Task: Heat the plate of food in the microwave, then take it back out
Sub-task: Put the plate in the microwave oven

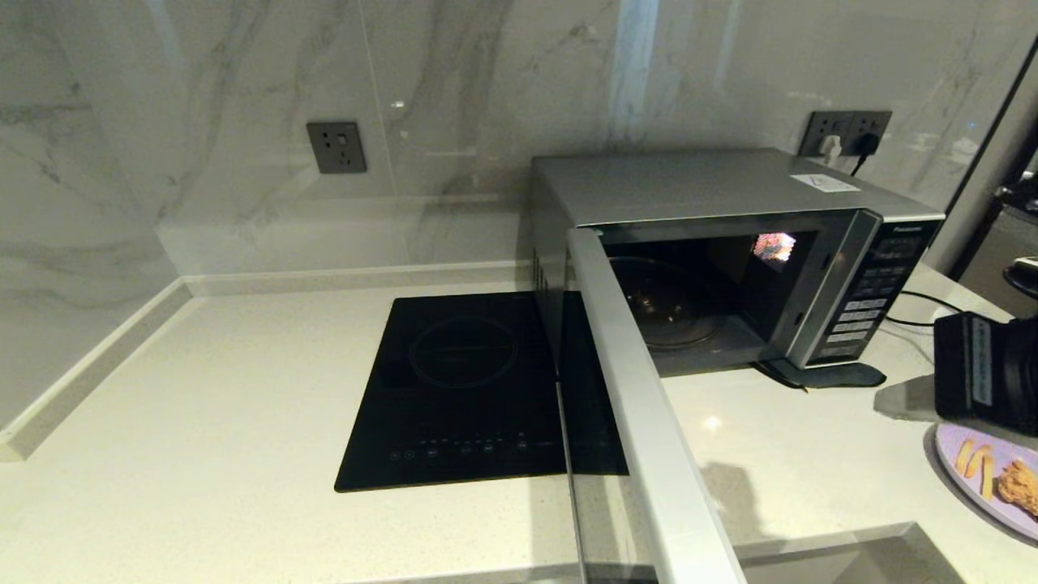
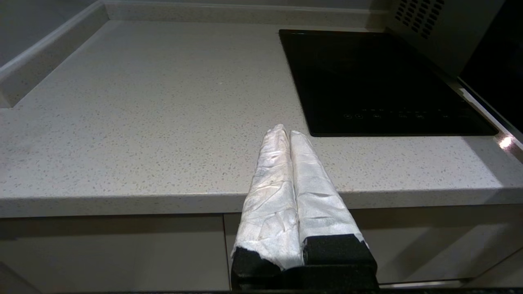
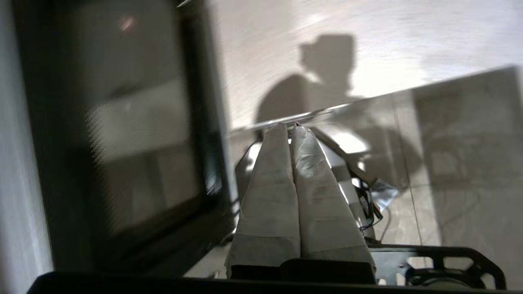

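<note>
Glossy glass hob (image 1: pixel 478 389) on speckled (seemingly stone) counter (image 1: pixel 203 454).

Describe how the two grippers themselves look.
The left gripper has two long tapered jaws wrapped in wrinkled white tape, set in a black base. The right gripper looks the same: pale taped jaws on a black mount, with thin black cables and a black slotted bracket beside it.

One microwave (image 1: pixel 730 251), one plate of food (image 1: pixel 985 478), one induction hob (image 1: pixel 470 389), two wall sockets (image 1: pixel 336 147).

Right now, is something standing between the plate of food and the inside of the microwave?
Only the right gripper, held above the counter: the microwave door is swung wide open, its cavity holds only the glass turntable, and the counter toward the plate of food is bare.
</note>
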### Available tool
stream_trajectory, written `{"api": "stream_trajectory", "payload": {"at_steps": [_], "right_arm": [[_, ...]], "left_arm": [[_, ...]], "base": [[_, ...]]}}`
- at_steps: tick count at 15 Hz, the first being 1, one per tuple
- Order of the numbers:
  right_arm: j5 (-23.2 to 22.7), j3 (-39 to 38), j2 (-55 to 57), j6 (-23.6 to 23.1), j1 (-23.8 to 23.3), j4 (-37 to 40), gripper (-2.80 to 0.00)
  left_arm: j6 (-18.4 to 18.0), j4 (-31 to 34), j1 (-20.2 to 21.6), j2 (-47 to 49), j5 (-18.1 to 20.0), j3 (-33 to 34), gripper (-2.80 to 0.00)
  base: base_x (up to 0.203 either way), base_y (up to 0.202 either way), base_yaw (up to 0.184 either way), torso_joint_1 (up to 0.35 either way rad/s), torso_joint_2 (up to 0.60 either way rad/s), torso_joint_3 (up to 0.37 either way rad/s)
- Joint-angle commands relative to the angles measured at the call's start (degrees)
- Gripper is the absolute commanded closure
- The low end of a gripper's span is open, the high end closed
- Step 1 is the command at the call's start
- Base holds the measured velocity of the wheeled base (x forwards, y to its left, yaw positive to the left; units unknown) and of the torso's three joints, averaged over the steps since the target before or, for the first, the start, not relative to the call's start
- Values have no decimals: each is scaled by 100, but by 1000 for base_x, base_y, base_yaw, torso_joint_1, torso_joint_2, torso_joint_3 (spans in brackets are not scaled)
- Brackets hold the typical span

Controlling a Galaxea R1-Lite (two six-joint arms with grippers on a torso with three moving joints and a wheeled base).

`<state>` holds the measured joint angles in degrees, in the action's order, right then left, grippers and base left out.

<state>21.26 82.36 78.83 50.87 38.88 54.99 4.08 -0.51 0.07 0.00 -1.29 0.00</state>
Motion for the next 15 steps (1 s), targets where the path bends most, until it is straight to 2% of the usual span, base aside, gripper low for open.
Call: {"api": "stream_trajectory", "payload": {"at_steps": [1, 5, 8, 10, 13, 15], "right_arm": [[22, -204, -134, -7, -1031, 8, 0], [24, -374, -155, -344, -2794, -299, 0], [-61, -1293, -206, -1305, -4391, -1600, 0], [-525, -1552, -147, -1840, -5548, -2084, 0], [-1691, -1640, 225, -2353, -7095, -2286, 0], [-2186, -1591, 709, -2489, -7692, -2195, 0]], "left_arm": [[5, -2, 1, 9, -3, 0, 0], [5, -2, 1, 9, -3, 0, 0], [5, -2, 1, 9, -3, 0, 0], [5, -2, 1, 9, -3, 0, 0], [5, -2, 1, 9, -3, 0, 0], [5, -2, 1, 9, -3, 0, 0]], "base": [[0, 0, 0, 0, 0, 0], [0, 0, 0, 0, 0, 0], [0, 0, 0, 0, 0, 0], [0, 0, 0, 0, 0, 0], [0, 0, 0, 0, 0, 0], [0, 0, 0, 0, 0, 0]]}}
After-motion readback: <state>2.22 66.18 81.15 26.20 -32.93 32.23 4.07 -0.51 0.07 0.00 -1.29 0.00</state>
